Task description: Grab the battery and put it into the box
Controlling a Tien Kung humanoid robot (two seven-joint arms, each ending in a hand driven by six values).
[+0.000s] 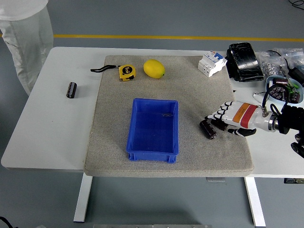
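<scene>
White table (42, 137), grey mat (190, 95) on top; person in pale clothing stands at its far left corner.

Blue box (153, 128): mid-mat, open, landmark for all entries.
Battery (207, 129): dark cylinder lying on its side just right of the box.
Right hand (227, 121): right of the box, fingers (214, 115) curling over the battery's far end; firm pinch cannot be told.
Second battery: beside the first, under the right hand.
Third battery (71, 90): well left of the box, off the mat.
Tape measure (126, 72), lemon (154, 68): beyond the box.

Risk: round battery rolls from a partial grip, or gets nudged away.
</scene>
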